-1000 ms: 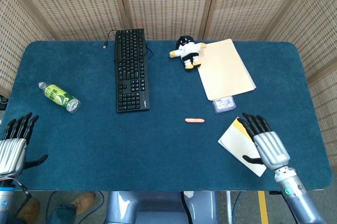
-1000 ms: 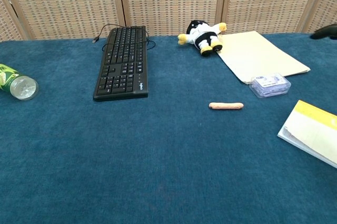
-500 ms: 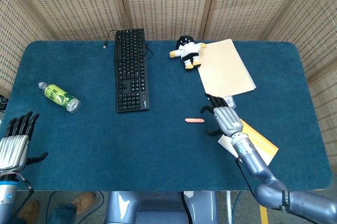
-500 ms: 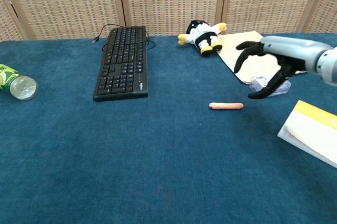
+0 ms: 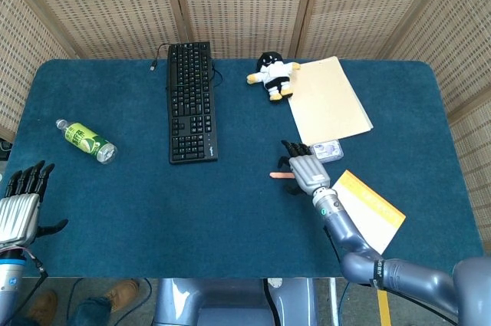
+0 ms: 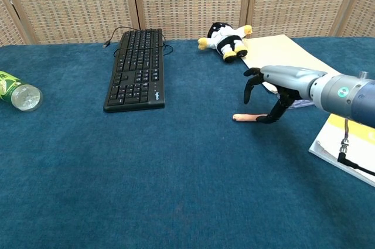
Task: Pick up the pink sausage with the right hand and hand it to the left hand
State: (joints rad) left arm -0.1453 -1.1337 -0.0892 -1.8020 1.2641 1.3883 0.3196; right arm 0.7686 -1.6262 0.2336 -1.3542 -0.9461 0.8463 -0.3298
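Note:
The pink sausage (image 5: 278, 175) (image 6: 244, 118) lies flat on the blue table, right of centre. My right hand (image 5: 305, 171) (image 6: 274, 88) hovers over its right end with fingers spread and curved downward, thumb near the sausage; it holds nothing. My left hand (image 5: 21, 207) stays at the table's front left edge, fingers straight and apart, empty; the chest view does not show it.
A black keyboard (image 5: 190, 100) lies at the back centre, a plush toy (image 5: 271, 74) and a manila folder (image 5: 328, 100) behind the sausage. A small clear box (image 5: 330, 149) sits beside my right hand. A yellow-white booklet (image 5: 372, 209) lies front right, a bottle (image 5: 86, 140) at the left.
My right hand has swept left from the front right corner, past the booklet, and lowered over the sausage's right end. The sausage and left hand have not moved.

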